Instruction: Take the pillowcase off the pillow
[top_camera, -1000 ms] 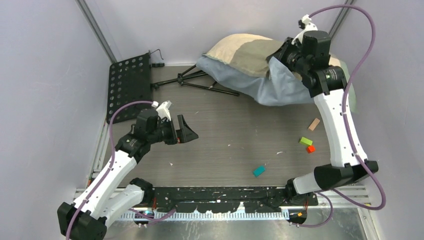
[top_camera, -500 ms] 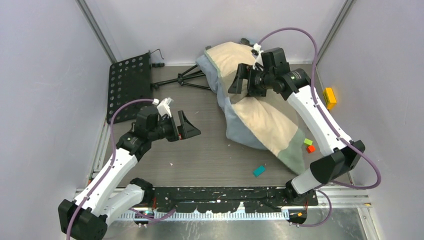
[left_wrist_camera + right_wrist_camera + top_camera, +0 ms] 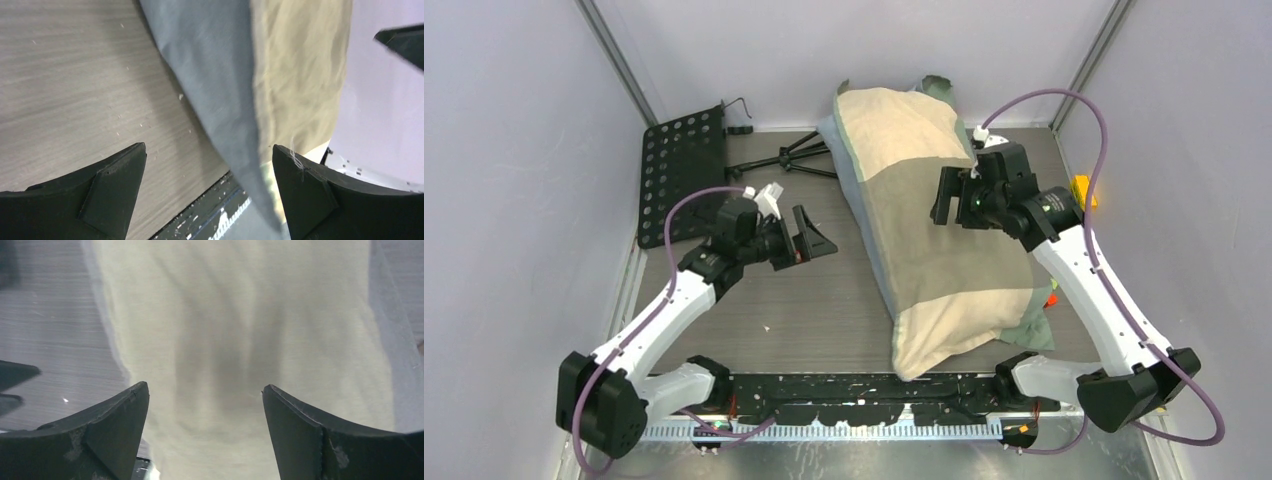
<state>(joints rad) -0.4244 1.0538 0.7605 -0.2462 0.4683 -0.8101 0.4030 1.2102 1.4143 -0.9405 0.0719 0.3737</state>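
Pillowcase (image 3: 934, 250) lies full and plump down the table (image 3: 824, 310), patchwork up, with the pillow apparently all inside, unseen. Right gripper (image 3: 944, 197) hovers over it, jaws apart, empty. Left gripper (image 3: 816, 238) sits beside, wide open too. Nothing stripped yet.

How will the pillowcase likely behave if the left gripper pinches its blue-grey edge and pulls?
The pillowcase looks full and rounded, with slight wrinkles at the edges, so it would probably mostly hold shape rather than fold and stretch. It looks plumply filled, so a pull may drag the whole bundle. The left gripper stands open beside it.
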